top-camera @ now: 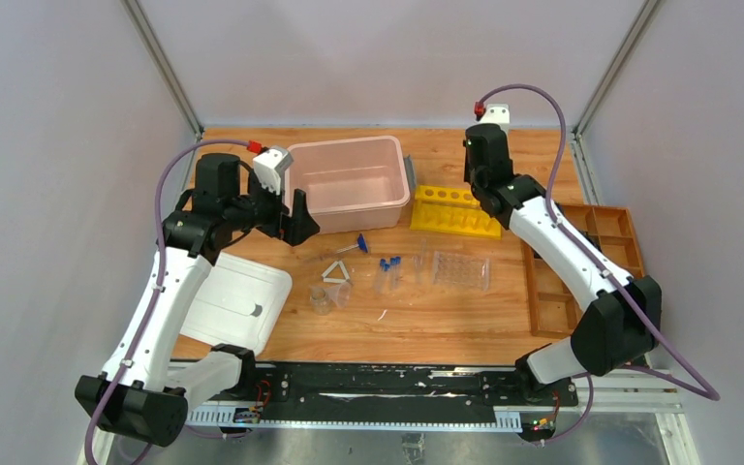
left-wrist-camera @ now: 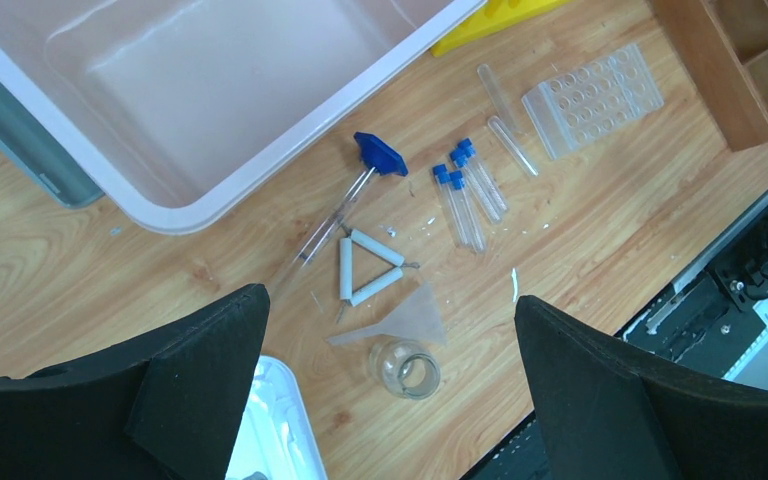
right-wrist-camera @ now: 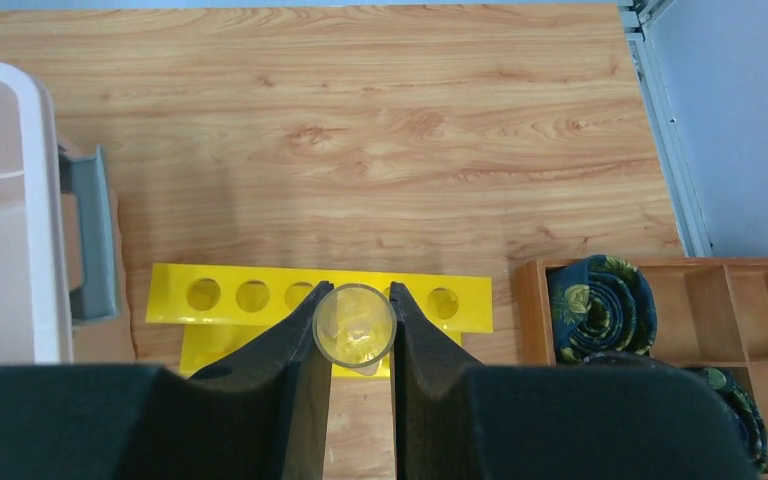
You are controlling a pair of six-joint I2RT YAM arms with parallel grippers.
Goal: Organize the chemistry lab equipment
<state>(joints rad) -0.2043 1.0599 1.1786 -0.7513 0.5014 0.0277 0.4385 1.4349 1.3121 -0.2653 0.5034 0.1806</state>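
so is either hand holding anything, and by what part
The right hand pinches a small clear round vessel, seen end on, by its side walls above the yellow rack. The left hand is open and empty.

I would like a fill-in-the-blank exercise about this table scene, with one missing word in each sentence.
The right pincer is shut on a clear vessel above a rack of ____ colour. The left pincer stands ____ over the table. The capped tubes on the table have ____ caps. The small white piece beside them has the shape of a ____.
Missing words: yellow; open; blue; triangle.
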